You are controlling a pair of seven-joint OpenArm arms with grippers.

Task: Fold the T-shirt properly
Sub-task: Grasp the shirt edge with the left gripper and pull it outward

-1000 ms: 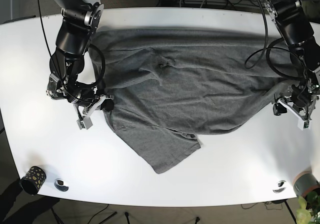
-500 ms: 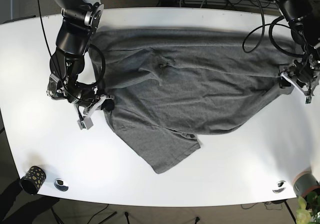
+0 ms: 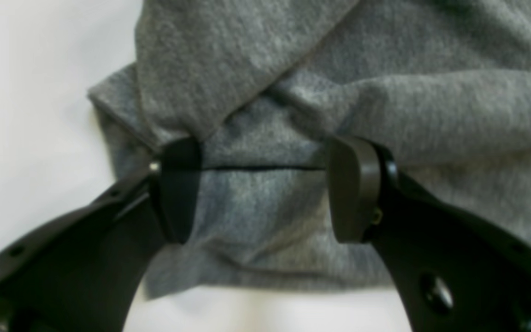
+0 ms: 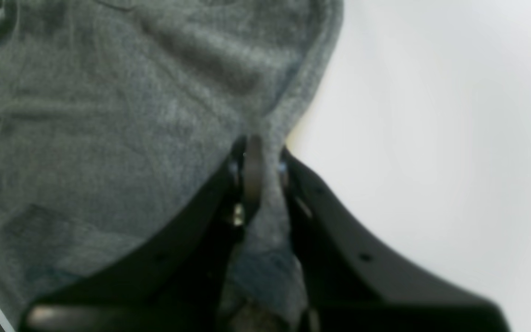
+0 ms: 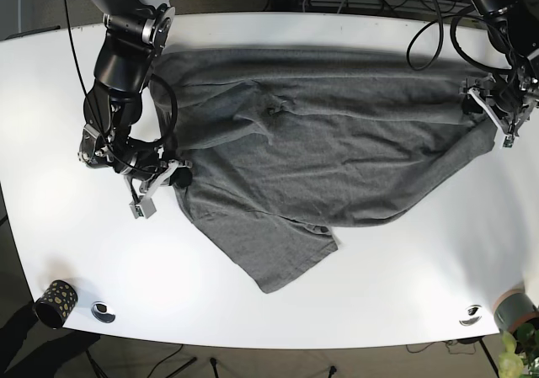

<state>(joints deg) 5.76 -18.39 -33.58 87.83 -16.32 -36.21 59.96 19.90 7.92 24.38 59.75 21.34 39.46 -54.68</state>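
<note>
A grey T-shirt [image 5: 320,142] lies spread and wrinkled across the white table [image 5: 396,268], with one sleeve pointing toward the front edge. My left gripper [image 5: 497,113] is at the shirt's right edge. In the left wrist view it [image 3: 265,184] is open, with its fingers [image 3: 353,189] standing on either side of a folded hem of the shirt [image 3: 385,92]. My right gripper [image 5: 164,184] is at the shirt's left edge. In the right wrist view it [image 4: 258,157] is shut on the edge of the shirt [image 4: 109,115].
A black dotted cup [image 5: 55,302] and a small round disc [image 5: 103,311] sit at the front left corner. Another disc [image 5: 472,315] and a grey pot [image 5: 515,311] with a plant are at the front right. Cables run behind the far edge.
My left gripper has moved along the shirt's right side toward the far edge of the table. The right arm and its hold have not moved.
</note>
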